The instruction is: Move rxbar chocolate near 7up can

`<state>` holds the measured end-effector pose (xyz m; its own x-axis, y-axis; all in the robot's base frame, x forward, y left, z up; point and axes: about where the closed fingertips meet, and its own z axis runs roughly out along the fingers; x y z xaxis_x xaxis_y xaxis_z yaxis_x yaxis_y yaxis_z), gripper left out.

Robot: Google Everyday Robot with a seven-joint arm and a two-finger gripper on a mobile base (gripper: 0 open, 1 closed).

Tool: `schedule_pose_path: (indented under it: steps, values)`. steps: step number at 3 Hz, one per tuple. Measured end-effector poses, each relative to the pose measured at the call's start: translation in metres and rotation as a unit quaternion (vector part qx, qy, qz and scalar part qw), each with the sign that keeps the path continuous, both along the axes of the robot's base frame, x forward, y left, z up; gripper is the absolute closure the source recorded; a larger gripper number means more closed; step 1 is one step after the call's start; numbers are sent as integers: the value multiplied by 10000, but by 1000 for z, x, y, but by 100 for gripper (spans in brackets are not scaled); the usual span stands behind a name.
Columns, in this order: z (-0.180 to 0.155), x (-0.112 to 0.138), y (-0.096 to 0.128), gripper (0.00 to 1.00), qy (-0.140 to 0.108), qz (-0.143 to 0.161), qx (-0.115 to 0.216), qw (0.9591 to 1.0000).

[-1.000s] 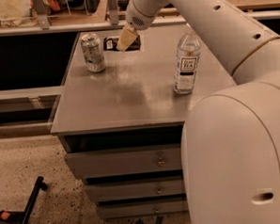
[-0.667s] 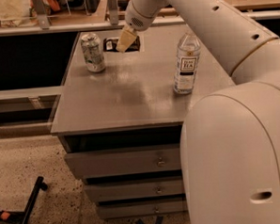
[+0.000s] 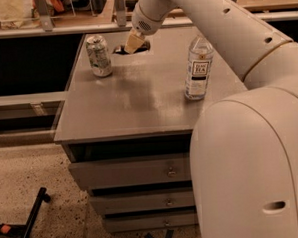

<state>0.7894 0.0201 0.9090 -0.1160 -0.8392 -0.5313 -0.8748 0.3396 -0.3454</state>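
The rxbar chocolate (image 3: 143,48) is a flat black wrapper lying at the far edge of the grey tabletop, partly hidden under my gripper. My gripper (image 3: 131,44) reaches down from the white arm and sits right on or over the bar. The 7up can (image 3: 99,55) stands upright on the table, a short way left of the bar and the gripper, apart from both.
A clear water bottle (image 3: 197,67) stands upright at the right of the grey table (image 3: 138,106). The table has drawers (image 3: 137,174) below its front edge. My white arm and base (image 3: 251,150) fill the right side. A black stand leg (image 3: 29,222) lies on the floor at lower left.
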Motion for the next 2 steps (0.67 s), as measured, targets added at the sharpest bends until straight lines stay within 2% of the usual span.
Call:
schedule_pose_path:
  steps: [1, 2]
  values:
    - [-3, 0, 2, 0, 23, 13, -6, 10000]
    - [-3, 0, 2, 0, 24, 13, -7, 10000]
